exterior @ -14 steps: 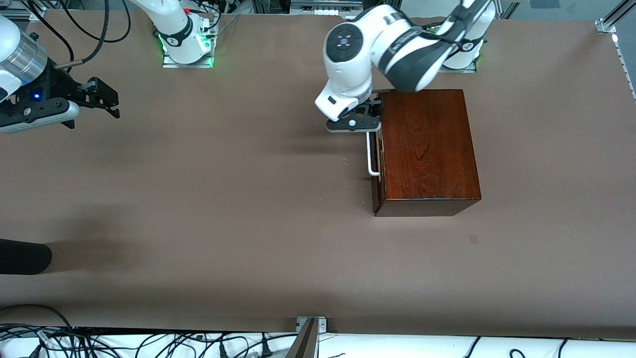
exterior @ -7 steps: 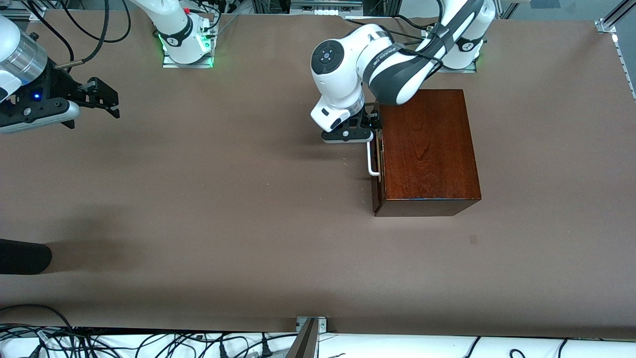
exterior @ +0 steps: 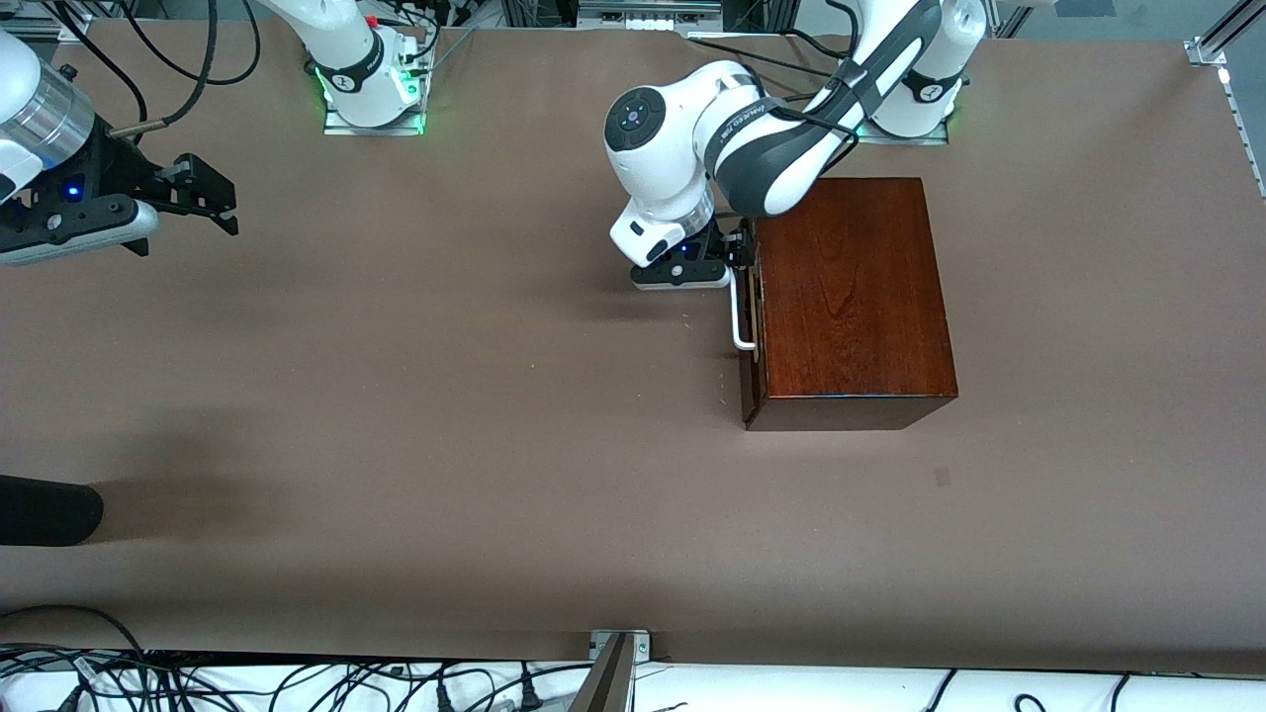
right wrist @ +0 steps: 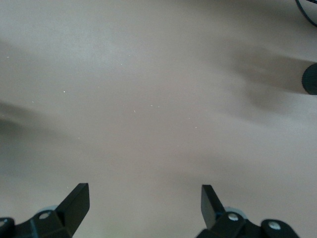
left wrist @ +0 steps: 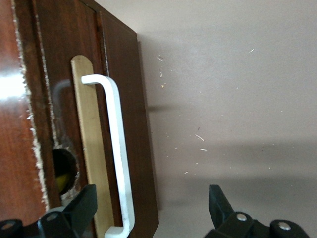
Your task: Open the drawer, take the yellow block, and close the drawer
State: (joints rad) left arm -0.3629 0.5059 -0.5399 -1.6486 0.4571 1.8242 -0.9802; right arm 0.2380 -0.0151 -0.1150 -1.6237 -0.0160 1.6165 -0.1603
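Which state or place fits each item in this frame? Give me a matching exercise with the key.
Items:
1. drawer
2. left end effector
3. right end effector
4. handle

States or places:
A. open, waiting over bare table at the right arm's end
B. white bar on the dark front
C. shut in the wooden box
D. open, fingers astride the handle's end

Pairs: 1-C, 2-D, 3-A, 4-B
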